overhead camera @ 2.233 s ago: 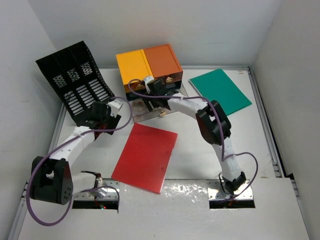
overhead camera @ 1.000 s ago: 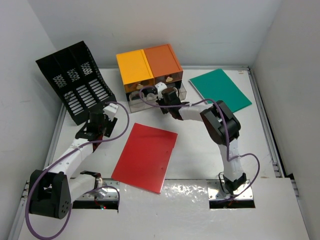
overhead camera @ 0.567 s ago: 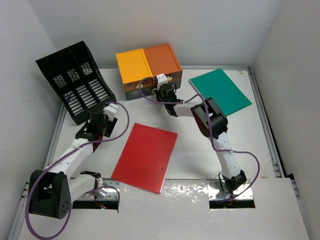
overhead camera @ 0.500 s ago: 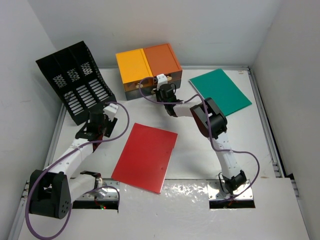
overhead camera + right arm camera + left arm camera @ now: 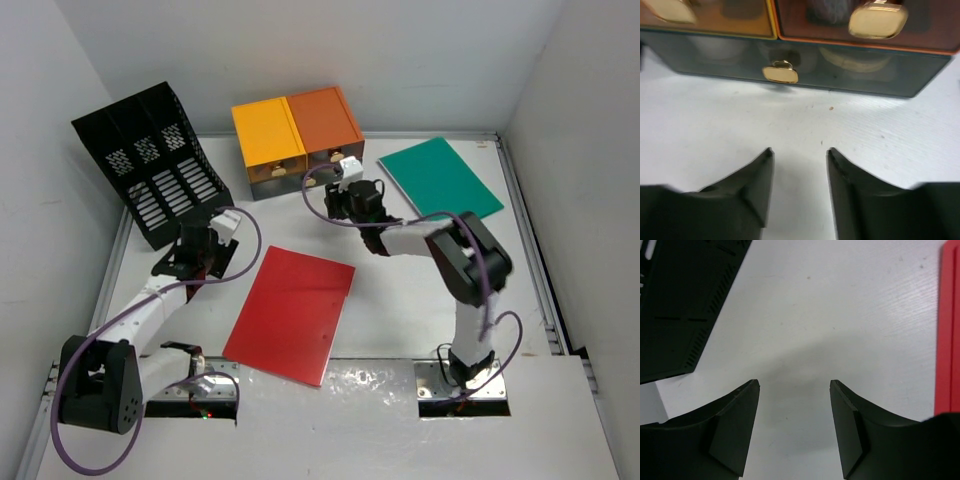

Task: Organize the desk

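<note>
- Presently, table (image 5: 400,300): the white top that fills the floor of the overhead view. It carries every item below, and both arms are bolted at its near edge.
- Drawer unit (image 5: 297,135): yellow and orange, at the far edge left of centre. Its fronts sit flush, so we judge it closed.
- Right claw (image 5: 799,152): low over the table just in front of the drawer unit and facing it. Its jaws are partly apart with nothing between them, clear of the brass knob (image 5: 780,74). We judge the pose suits work on the drawer fronts.
- Left claw (image 5: 794,385): over bare table between the black file rack (image 5: 150,165) and the red folder (image 5: 292,312), jaws apart and empty. We judge it is waiting or lining up on the folder's edge.
- Green folder (image 5: 440,178): flat at the far right, well apart from both claws.
- Rack: tilted back in the far left corner.
- Hard to make out: the drawer contents are only blurred shapes behind tinted fronts, and we cannot name them. The left wrist view cuts off the red folder and the rack. In the overhead view the wrists hide both claws' tips.
</note>
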Motion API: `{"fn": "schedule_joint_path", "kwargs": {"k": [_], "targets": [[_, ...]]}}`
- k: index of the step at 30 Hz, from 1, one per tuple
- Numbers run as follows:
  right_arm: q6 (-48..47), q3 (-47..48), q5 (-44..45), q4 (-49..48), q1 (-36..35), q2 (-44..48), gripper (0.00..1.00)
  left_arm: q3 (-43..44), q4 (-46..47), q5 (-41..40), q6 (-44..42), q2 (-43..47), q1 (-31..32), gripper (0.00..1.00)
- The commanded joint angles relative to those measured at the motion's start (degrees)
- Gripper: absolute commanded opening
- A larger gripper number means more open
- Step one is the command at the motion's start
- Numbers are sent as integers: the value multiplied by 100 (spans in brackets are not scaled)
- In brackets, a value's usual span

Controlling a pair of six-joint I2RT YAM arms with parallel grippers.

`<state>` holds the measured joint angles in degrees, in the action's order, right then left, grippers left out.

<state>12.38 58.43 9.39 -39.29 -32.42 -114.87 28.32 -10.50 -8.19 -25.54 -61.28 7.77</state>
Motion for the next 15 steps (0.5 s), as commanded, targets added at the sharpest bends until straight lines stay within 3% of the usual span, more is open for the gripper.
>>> {"fn": "schedule_joint_path", "kwargs": {"k": [1,2,4,5,8,9,10,15], "targets": [[-130,-393,-481,601,-10,1182,52,376,-179,536,-179,-7,-39,57],[-261,-464,-682,894,-9,1351,60,516,-398,885,-240,45,31,57],[-341,-631,-824,1805,-9,1746,65,674,-810,1491,-433,159,224,57],[-377,-649,-912,2089,-9,1853,67,832,-944,1600,-504,229,643,57],[-299,-772,-1148,3022,-10,2135,72,956,-1384,1286,-698,476,1733,57],[-263,-877,-1289,3276,-9,2196,75,948,-1445,1128,-707,563,2537,58],[-245,-956,-1456,3339,-9,2258,77,948,-1585,978,-733,573,2885,58],[-464,-1247,-2090,3672,-1,2478,84,886,-1815,1153,-996,126,3643,60]]}}
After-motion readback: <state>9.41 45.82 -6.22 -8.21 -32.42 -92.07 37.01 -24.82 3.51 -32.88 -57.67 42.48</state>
